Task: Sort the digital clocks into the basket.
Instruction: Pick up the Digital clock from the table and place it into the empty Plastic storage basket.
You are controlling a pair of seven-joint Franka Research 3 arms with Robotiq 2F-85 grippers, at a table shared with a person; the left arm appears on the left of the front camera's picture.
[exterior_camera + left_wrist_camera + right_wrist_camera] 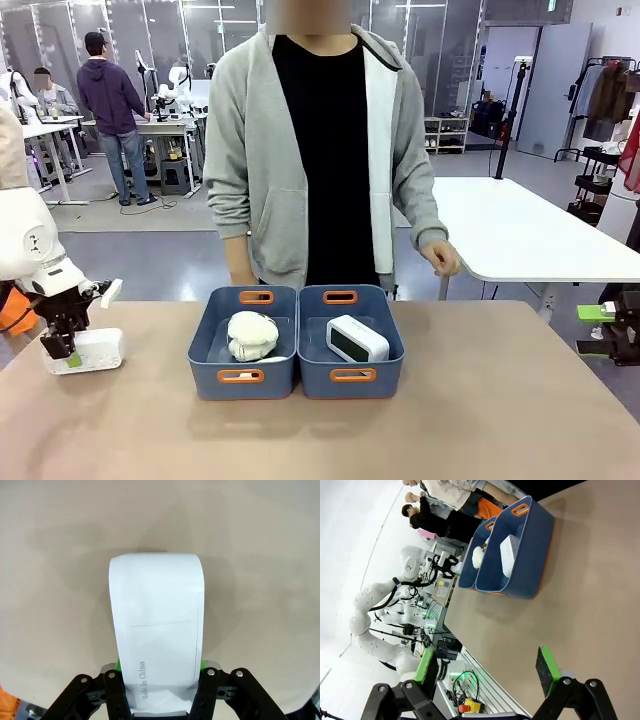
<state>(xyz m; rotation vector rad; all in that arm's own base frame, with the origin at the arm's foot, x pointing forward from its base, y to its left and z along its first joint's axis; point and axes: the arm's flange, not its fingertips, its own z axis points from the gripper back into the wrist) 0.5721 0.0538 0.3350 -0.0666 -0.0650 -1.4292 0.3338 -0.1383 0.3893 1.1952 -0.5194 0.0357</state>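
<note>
At the table's far left lies a white digital clock [97, 350], and my left gripper [60, 352] is shut on its end. From the left wrist, the clock [157, 620] shows its plain white back with small print, clamped between the green pads of the gripper [160, 667]. A second digital clock [356, 339] stands with its screen facing the front in the right blue basket [318, 384]. My right gripper [603, 328] hangs open at the table's right edge. In its wrist view the open gripper [485, 666] holds nothing, and the basket [532, 550] with the clock [509, 555] stands farther off.
A twin blue tub [210, 378] touches the basket's left side and holds a fluffy white toy [252, 335]. A person [320, 150] stands right behind the tubs, one hand [441, 258] on a white table. Bare tabletop stretches in front of and beside the tubs.
</note>
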